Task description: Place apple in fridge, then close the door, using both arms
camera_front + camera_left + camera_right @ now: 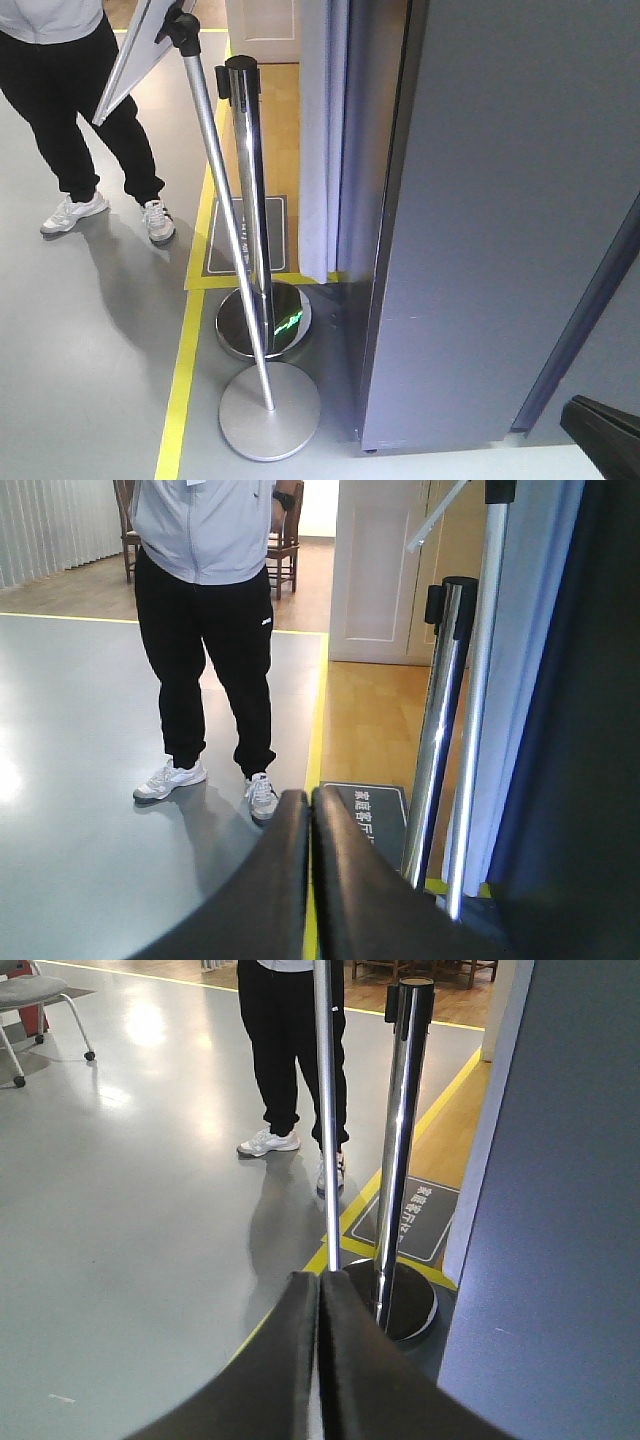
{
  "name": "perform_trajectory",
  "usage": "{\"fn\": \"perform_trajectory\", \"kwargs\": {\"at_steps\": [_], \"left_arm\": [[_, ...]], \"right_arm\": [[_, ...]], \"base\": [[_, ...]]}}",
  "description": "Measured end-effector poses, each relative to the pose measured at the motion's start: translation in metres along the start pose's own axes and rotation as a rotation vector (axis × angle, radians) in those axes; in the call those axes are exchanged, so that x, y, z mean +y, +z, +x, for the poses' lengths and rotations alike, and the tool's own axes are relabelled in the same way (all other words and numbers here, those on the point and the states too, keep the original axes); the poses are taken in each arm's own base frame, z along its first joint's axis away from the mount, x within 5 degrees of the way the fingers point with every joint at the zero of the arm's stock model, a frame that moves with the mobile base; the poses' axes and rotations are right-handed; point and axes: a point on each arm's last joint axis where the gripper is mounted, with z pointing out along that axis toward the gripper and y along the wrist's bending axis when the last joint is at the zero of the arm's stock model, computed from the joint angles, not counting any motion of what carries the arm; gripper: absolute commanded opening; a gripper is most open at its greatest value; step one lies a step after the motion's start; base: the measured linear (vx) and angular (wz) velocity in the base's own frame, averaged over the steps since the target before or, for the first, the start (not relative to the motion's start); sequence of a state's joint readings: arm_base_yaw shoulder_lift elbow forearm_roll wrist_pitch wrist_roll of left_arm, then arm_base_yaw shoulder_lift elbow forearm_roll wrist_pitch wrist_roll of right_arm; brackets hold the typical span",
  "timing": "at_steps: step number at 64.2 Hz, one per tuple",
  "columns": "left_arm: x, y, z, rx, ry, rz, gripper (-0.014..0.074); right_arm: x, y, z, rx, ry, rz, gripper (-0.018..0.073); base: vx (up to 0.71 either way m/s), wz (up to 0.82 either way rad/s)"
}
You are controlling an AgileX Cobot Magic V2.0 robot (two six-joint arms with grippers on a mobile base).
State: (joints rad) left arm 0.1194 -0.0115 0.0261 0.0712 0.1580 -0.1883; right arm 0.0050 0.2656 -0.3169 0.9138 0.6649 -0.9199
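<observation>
Bright, sharp views; glare on grey floor [140, 1030]

The grey floor [90, 340] carries yellow tape lines [182, 375], two stanchion bases [268, 410], a dark floor sign [245, 235], the fridge [480, 250] and a person's white sneakers [72, 212].

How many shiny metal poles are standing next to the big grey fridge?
2. One upright chrome pole with a black top stands on a mirrored base close to the fridge. A duller leaning pole crosses before it, on a flat grey disc. Others may be hidden.
</observation>
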Motion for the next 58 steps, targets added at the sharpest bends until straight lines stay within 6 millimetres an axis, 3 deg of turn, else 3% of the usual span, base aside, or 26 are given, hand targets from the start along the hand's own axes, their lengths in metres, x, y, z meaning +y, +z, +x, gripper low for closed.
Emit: {"fn": "perform_trajectory", "kwargs": {"at_steps": [58], "left_arm": [[0.0000, 0.0000, 0.0000, 0.000, -0.001, 0.000, -0.0006]], "right_arm": [[0.0000, 0.0000, 0.0000, 0.000, 0.000, 0.000, -0.0002]], "base": [[0.00, 0.00]]}}
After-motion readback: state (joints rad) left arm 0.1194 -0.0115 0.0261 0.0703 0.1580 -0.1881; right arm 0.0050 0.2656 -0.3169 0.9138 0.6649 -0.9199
